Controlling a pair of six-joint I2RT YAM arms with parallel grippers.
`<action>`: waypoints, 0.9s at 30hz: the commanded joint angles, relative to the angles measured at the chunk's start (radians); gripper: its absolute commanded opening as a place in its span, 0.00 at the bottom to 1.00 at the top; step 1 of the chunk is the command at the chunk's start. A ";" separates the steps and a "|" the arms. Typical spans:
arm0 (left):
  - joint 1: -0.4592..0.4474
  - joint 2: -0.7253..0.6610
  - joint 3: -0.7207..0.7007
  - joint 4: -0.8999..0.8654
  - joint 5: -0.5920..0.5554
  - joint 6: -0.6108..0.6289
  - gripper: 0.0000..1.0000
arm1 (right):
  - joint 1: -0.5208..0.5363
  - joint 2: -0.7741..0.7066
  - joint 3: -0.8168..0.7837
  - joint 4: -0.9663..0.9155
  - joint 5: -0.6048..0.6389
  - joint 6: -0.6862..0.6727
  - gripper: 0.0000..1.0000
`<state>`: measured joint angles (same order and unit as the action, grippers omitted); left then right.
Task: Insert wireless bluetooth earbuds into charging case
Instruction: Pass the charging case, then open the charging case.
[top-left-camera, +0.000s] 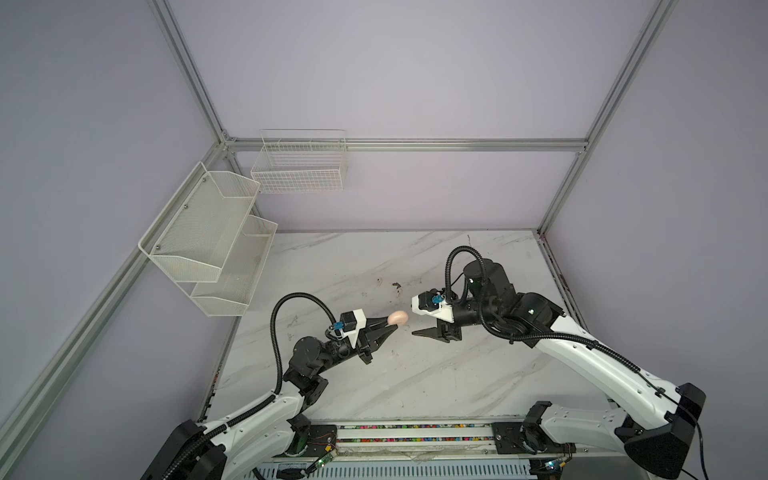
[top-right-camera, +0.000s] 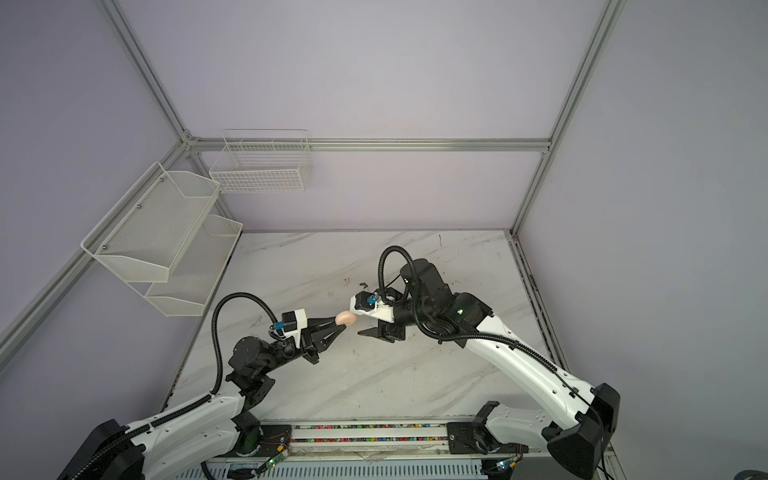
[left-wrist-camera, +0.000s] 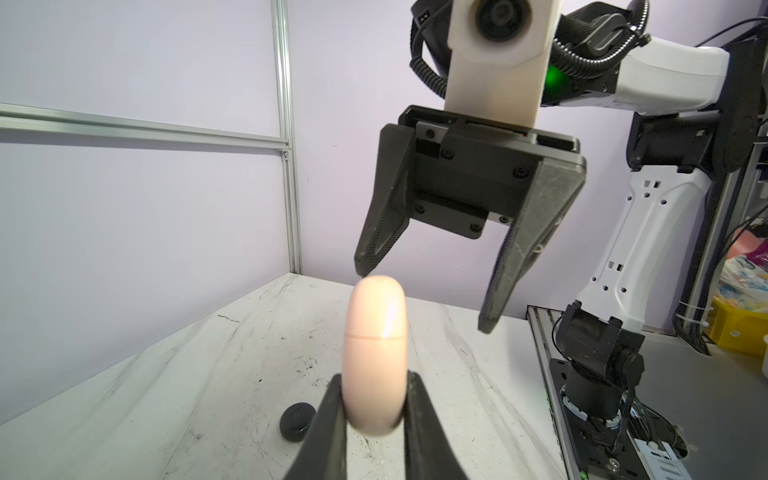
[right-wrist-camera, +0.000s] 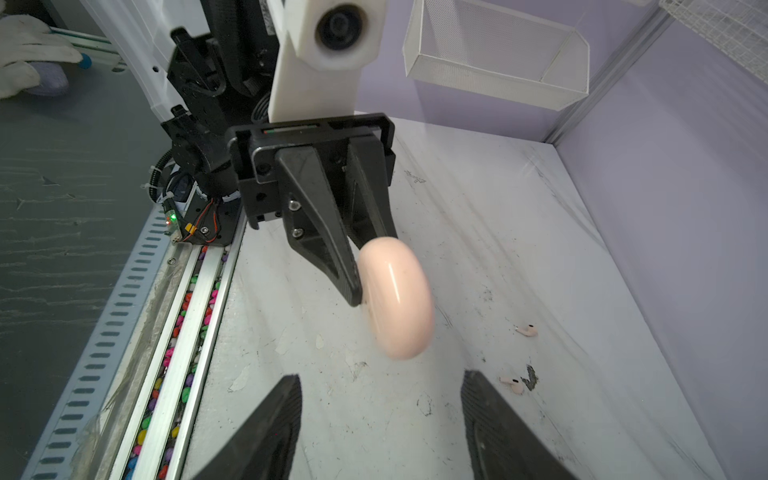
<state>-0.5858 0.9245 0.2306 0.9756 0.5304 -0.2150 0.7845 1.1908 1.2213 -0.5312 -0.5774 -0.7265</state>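
While I watched from my remote desk, the left gripper (top-left-camera: 391, 324) hung over the left part of the marble table (top-left-camera: 457, 382), lifted clear of it and clenched on the pale pink charging case (top-left-camera: 398, 317). Its two fingers pinched the flat faces of the case low down, so the case stood on its edge with the seam of the shut lid beyond the grip. I judged that this was on purpose: the lid half was free for the other arm to reach and open. Under the right arm a black case (left-wrist-camera: 296, 419) lay flat on the table, and nothing touched it.

To the right of the pink case, the right gripper (right-wrist-camera: 380, 376) faced it, also raised. Its jaws stood released, wider apart than the case is thick, and nothing was between them. In the left wrist view one fingertip (left-wrist-camera: 362, 266) was just above the top of the case. Whether it touched, I could not tell.

The earbuds were not yet in any case. One pink earbud (right-wrist-camera: 527, 331) lay on the table, well apart from the pink case. A second pink earbud (right-wrist-camera: 512, 384) lay just beside a brown speck (right-wrist-camera: 530, 377). The black ones I could not find.
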 joint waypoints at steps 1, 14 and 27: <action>-0.005 0.009 -0.001 0.030 -0.037 -0.037 0.00 | 0.012 -0.019 0.028 0.012 0.083 -0.006 0.63; -0.005 0.020 -0.002 0.055 -0.032 -0.038 0.00 | 0.094 0.080 0.054 0.124 0.190 -0.152 0.66; -0.005 0.019 -0.007 0.050 -0.012 -0.046 0.00 | 0.095 0.097 0.064 0.164 0.241 -0.146 0.64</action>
<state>-0.5858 0.9508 0.2306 0.9787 0.5076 -0.2516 0.8761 1.2888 1.2530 -0.4026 -0.3534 -0.8570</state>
